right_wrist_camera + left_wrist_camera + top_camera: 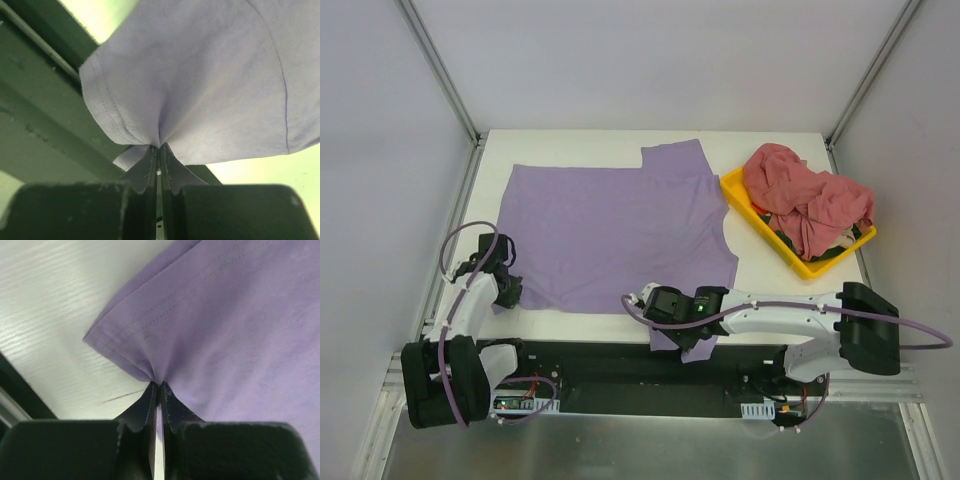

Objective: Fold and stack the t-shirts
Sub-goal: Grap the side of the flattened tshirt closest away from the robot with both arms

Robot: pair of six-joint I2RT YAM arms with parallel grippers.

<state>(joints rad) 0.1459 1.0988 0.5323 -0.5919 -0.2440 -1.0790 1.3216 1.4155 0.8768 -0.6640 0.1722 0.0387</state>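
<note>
The lavender t-shirt [615, 225] lies spread flat on the white table. My left gripper [508, 290] is shut on its near left hem corner [150, 371]. My right gripper [665, 322] is shut on the near sleeve [165, 100], which hangs over the table's front edge. The dusty pink-red t-shirts [805, 200] lie crumpled in a heap in the yellow tray [738, 192] at the right.
The yellow tray sits at the table's right edge. Bare white table [580, 148] shows behind the lavender shirt and at its left [50, 315]. The dark frame rail [45, 110] runs below the table's front edge.
</note>
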